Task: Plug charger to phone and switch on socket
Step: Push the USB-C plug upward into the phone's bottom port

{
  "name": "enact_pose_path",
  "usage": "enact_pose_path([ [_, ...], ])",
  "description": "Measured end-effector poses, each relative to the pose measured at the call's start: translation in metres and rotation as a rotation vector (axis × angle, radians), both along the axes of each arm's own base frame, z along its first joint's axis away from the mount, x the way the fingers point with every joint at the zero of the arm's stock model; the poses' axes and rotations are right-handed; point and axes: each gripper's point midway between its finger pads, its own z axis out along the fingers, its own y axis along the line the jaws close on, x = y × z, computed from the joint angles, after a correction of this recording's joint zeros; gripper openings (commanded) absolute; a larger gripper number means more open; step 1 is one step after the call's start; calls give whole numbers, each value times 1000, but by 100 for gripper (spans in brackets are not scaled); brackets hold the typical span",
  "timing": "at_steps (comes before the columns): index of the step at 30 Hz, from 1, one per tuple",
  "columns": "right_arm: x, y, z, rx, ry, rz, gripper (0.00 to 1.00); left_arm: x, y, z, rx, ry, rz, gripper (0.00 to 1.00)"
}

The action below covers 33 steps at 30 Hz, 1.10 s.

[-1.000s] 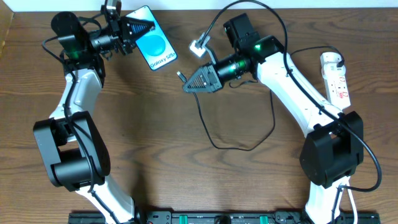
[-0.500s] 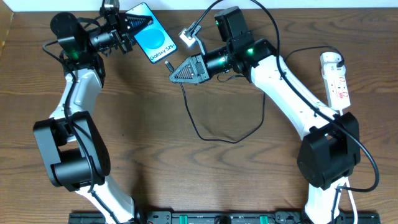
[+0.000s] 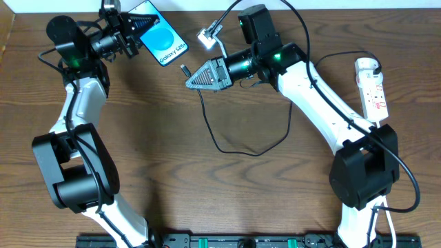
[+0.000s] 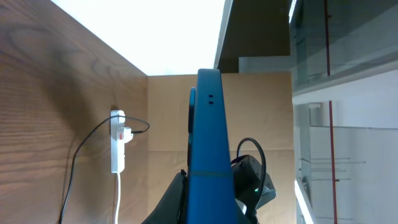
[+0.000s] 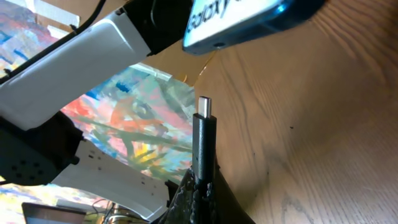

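The phone (image 3: 162,43), cyan screen with a white lettered band, is held tilted off the table at the top left by my left gripper (image 3: 138,26), which is shut on its far end. In the left wrist view the phone (image 4: 208,143) shows edge-on. My right gripper (image 3: 191,80) is shut on the charger's black plug (image 3: 184,69); its tip sits just below the phone's lower end, a small gap apart. In the right wrist view the plug (image 5: 204,134) points up at the phone's bottom edge (image 5: 249,18). The cable (image 3: 238,148) loops over the table. The white wrist camera sits on the right arm. The socket (image 3: 371,86) lies at the far right.
The socket's white cord runs down along the right arm's base (image 3: 386,220). The table's back edge (image 3: 207,5) lies close behind the phone. In the left wrist view the socket (image 4: 117,140) and its cord show in the distance.
My left gripper has drawn the phone up and to the left. My right gripper moved left with the plug, then held about still; the cable loop followed.
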Motion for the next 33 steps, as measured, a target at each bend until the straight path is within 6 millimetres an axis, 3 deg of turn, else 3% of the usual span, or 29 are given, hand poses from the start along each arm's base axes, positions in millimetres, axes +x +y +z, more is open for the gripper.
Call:
enact_pose_path([
  [33,6,1,-1,-17,14,-36,1,-9,-17,-1,8,-1,-74,8],
])
